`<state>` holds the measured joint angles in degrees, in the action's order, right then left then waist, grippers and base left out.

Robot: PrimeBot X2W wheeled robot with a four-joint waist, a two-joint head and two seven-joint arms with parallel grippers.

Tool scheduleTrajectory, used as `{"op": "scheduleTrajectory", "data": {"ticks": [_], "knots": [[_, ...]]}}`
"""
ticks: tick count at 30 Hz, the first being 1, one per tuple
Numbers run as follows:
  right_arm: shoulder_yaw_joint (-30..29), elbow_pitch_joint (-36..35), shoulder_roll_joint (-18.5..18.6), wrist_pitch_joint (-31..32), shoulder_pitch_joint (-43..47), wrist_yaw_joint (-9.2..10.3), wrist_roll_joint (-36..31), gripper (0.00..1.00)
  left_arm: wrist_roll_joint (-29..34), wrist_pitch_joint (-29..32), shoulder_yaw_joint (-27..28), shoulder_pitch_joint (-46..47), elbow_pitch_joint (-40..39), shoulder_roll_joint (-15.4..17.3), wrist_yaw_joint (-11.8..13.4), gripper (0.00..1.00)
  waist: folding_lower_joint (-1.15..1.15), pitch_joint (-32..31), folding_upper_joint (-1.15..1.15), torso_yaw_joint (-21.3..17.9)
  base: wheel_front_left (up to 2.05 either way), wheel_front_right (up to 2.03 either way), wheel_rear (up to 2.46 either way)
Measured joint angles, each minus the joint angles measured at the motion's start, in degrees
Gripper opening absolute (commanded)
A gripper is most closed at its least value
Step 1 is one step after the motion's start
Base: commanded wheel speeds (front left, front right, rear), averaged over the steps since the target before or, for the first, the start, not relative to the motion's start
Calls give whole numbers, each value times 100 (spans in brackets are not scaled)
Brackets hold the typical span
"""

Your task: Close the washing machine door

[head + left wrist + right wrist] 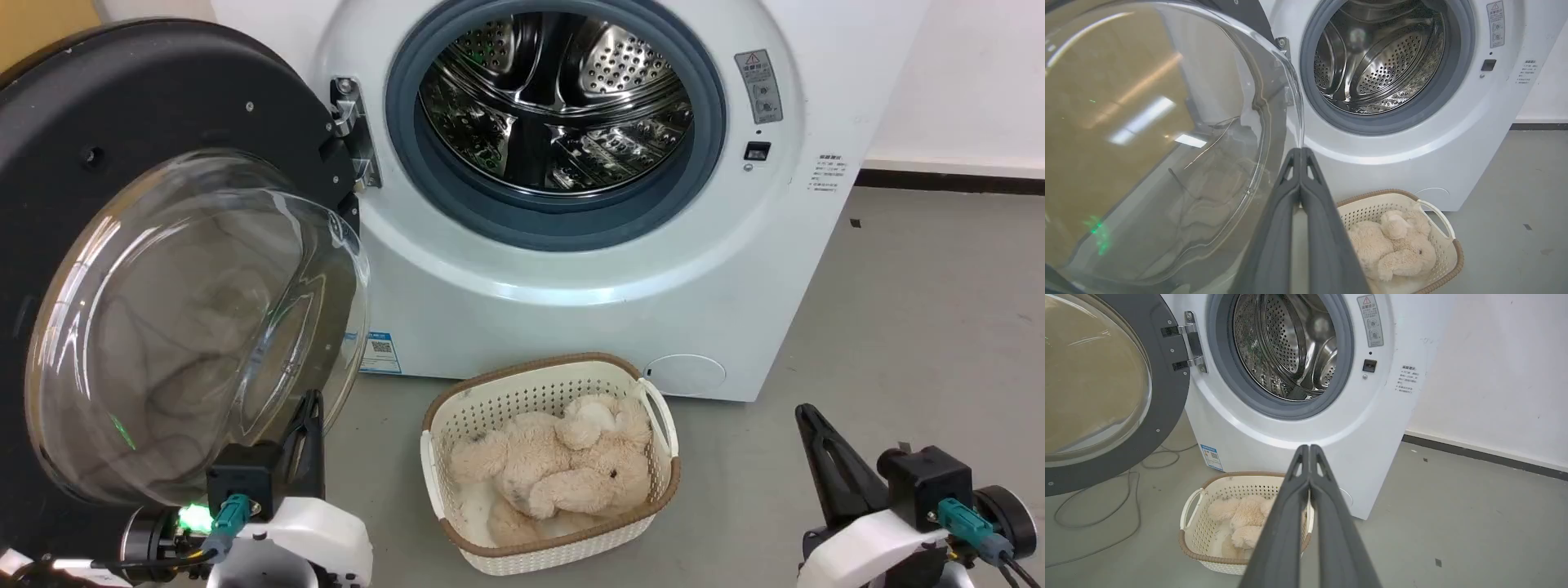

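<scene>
Shows the washing machine door (82,106) hanging wide open on its hinge (355,131), left of the washing machine (571,310) and its drum (555,98). Places left claw (1300,152), pinched together and empty, just beside the glass bowl (204,327); right claw (1309,448) likewise, well apart. Likely swings stiff and heavy, with slick glass: better pushed on the black rim (269,106).

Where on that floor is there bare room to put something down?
Bare grey floor right of the washing machine and basket. Crowded at left: the open washing machine door stands by the left tool; a cable lies below.
</scene>
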<state>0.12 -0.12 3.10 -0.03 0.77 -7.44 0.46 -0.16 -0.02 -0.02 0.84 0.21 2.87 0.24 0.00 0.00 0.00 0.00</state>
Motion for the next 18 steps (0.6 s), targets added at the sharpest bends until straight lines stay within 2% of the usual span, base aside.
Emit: {"op": "scheduleTrajectory", "data": {"ticks": [18], "knots": [[-2,0,-1,0,-9,0,-1,0,0,0,-2,-1,0,-1,0,0,0,0,0,0,0,0,0]]}}
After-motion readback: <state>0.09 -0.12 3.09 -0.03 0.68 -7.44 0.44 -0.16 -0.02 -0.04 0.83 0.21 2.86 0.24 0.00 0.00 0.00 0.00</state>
